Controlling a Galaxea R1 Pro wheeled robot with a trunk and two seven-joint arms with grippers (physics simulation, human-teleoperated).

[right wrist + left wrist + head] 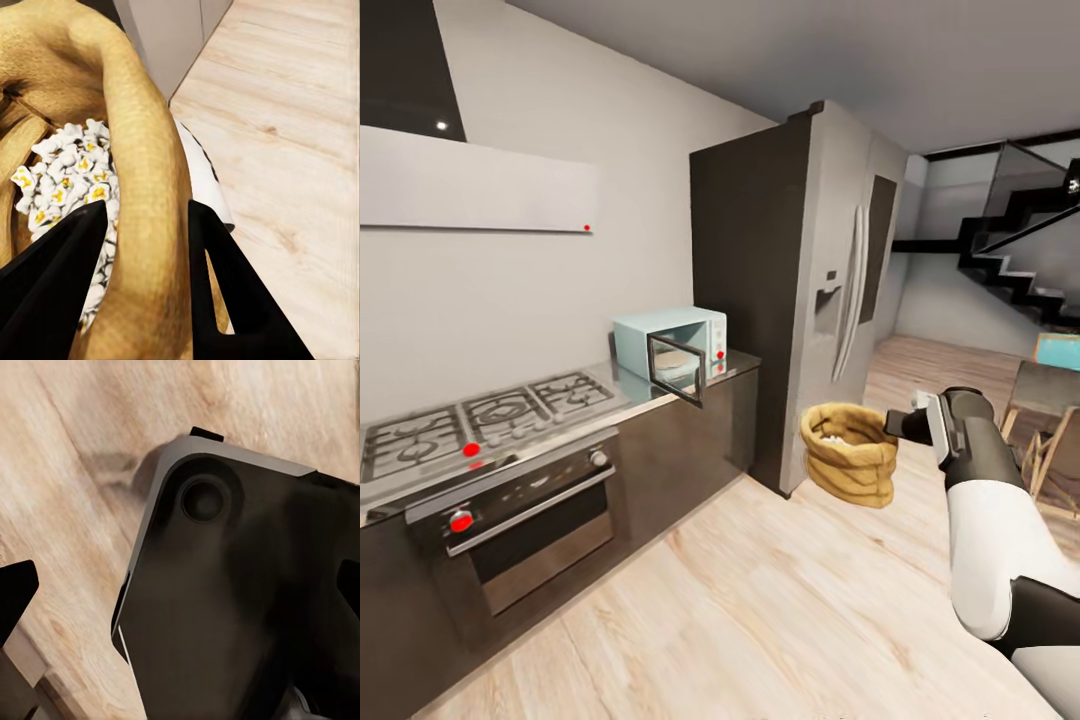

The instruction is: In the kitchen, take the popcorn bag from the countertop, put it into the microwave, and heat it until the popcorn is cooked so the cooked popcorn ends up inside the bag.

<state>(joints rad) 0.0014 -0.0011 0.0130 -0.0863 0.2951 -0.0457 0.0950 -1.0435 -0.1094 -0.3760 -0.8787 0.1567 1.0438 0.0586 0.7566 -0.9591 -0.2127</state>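
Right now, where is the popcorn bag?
In the head view the popcorn bag hangs right of centre, gripped at its rim by the right claw, above the wooden floor before the fridge.

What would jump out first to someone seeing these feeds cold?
The tan popcorn bag hanging in mid-air over the wooden floor, its rim pinched by the right gripper, with white popcorn inside. Next, the pale-blue microwave at the countertop's far end, its door swung open.
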